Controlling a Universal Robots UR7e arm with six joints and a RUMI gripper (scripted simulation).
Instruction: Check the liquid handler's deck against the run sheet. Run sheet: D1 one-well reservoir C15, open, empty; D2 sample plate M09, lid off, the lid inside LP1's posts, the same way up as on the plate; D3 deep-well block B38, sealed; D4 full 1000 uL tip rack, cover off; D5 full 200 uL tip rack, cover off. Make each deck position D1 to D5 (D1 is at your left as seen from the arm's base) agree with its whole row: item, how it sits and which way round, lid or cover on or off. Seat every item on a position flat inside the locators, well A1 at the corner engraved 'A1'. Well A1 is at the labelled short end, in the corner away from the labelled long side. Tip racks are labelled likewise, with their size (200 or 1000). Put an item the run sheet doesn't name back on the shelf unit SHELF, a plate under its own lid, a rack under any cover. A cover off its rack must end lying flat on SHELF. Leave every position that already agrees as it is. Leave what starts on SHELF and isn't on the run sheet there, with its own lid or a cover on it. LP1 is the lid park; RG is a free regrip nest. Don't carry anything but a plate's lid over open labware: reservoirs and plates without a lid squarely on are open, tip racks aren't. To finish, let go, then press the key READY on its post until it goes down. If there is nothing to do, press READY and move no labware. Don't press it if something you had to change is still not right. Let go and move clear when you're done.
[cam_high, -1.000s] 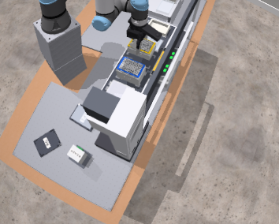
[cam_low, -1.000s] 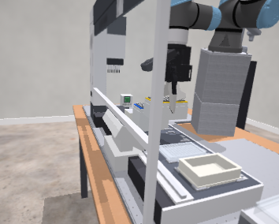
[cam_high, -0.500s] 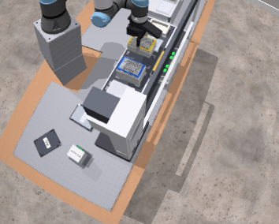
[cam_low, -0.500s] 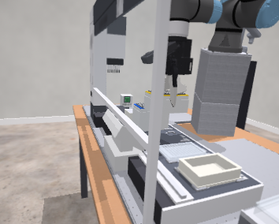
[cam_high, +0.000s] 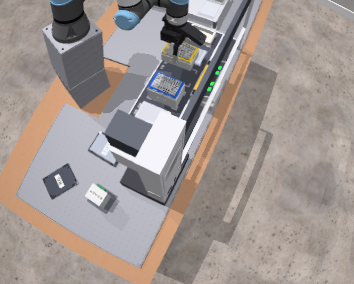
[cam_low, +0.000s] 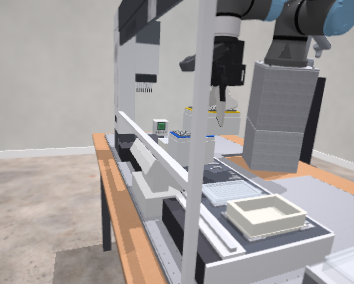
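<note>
My gripper [cam_high: 176,46] is shut on a yellow-rimmed tip rack [cam_high: 188,53] and holds it in the air above the liquid handler's deck. In the side view the gripper [cam_low: 220,109] grips the rack [cam_low: 210,119] from above, well clear of the deck. A blue-rimmed tip rack [cam_high: 167,85] sits on the deck beside it and also shows in the side view [cam_low: 191,143]. The deck position [cam_low: 220,173] nearer the camera looks dark and bare. Beyond it lie a clear well plate [cam_low: 233,192] and an open white reservoir [cam_low: 265,215].
The handler's white head and gantry [cam_high: 150,145] cover the deck's near end. On the grey mat lie a clear lid [cam_high: 102,149], a black labelled item [cam_high: 60,180] and a white post with a green key [cam_high: 98,195]. The arm's pedestal [cam_high: 75,55] stands at the left.
</note>
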